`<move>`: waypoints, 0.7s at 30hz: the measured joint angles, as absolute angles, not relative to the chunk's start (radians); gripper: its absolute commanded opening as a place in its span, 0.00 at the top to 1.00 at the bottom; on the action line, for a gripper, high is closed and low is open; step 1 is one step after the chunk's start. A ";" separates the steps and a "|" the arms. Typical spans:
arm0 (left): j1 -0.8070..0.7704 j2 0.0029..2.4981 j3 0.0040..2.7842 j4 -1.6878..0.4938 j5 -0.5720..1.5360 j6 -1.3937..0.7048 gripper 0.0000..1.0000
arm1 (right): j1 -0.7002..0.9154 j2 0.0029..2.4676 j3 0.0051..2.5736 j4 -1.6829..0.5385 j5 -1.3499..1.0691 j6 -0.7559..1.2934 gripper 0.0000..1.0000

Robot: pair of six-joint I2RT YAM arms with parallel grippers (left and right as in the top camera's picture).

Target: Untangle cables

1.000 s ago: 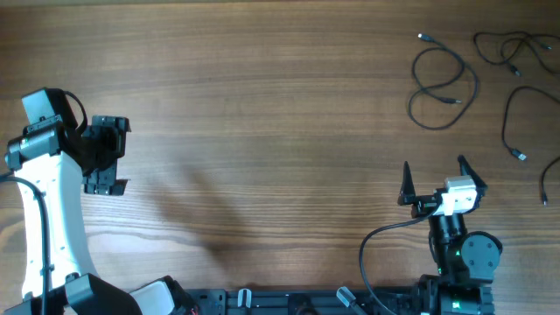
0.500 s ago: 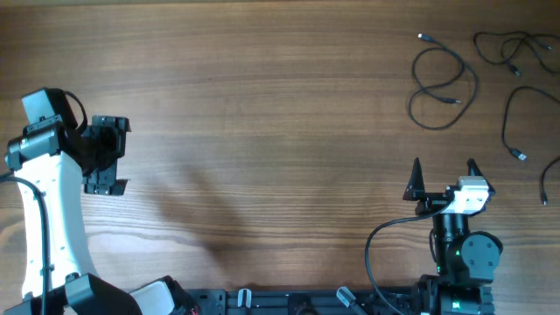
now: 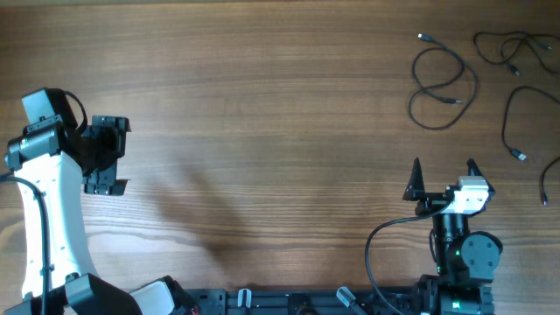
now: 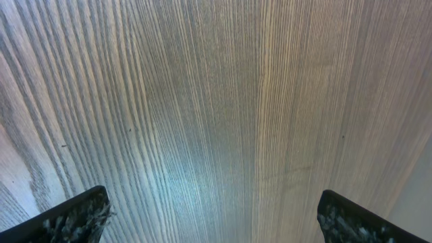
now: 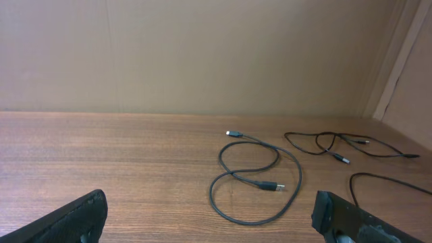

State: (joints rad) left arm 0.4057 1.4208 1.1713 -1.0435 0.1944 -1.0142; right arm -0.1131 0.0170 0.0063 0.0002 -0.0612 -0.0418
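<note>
Cables (image 3: 444, 87) lie far right, mostly separate; one pair (image 3: 512, 48) looks crossed. Right gripper (image 3: 444, 171) and left gripper (image 3: 107, 156) gape wide, empty. Next: right reaches for the crossed pair.

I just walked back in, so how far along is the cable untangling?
Mostly sorted, it seems: the looped cable lies alone, and another cable curves apart beside it. Nothing is in hand: the right end effector and left end effector are both open and empty, away from the cords. What may be left is the cluster at the far right edge, where strands cross.
</note>
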 measured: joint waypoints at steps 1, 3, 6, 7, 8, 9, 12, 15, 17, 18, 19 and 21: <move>0.406 1.421 1.171 -1.044 0.194 -1.014 0.00 | -0.113 0.017 0.006 0.000 -0.061 -0.042 0.00; 0.405 1.419 1.171 -1.044 0.194 -1.014 0.00 | -0.113 0.017 0.006 0.000 -0.061 -0.042 0.00; 0.355 1.341 1.171 -1.044 0.183 -1.014 0.00 | -0.113 0.017 0.006 0.000 -0.062 -0.041 0.00; 0.310 1.269 1.171 -1.043 0.170 -1.014 0.00 | -0.113 0.017 0.006 0.000 -0.061 -0.042 0.00; 0.263 1.200 1.170 -1.045 0.141 -1.014 0.00 | -0.113 0.017 0.006 0.000 -0.061 -0.041 0.00; 0.228 1.136 1.171 -1.044 0.121 -1.014 0.00 | -0.113 0.017 0.006 -0.001 -0.061 -0.041 0.00; 0.100 0.854 1.173 -1.081 0.039 -1.014 0.00 | -0.113 0.017 0.006 0.000 -0.061 -0.041 0.00; 0.056 0.616 1.175 -1.188 0.003 -0.997 0.00 | -0.113 0.015 0.006 0.000 -0.061 -0.041 0.00; 0.053 0.447 1.178 -1.281 -0.010 -0.949 0.00 | -0.113 0.016 0.006 0.000 -0.059 -0.041 0.00; 0.053 0.413 1.178 -1.293 -0.009 -0.921 0.00 | -0.113 0.015 0.006 -0.001 -0.059 -0.041 0.00; 0.053 0.378 1.175 -1.308 -0.002 -0.884 0.00 | -0.113 0.015 0.006 0.000 -0.059 -0.041 0.00; 0.047 0.294 1.149 -1.306 0.006 -0.823 0.00 | -0.113 0.015 0.006 0.000 -0.059 -0.041 0.00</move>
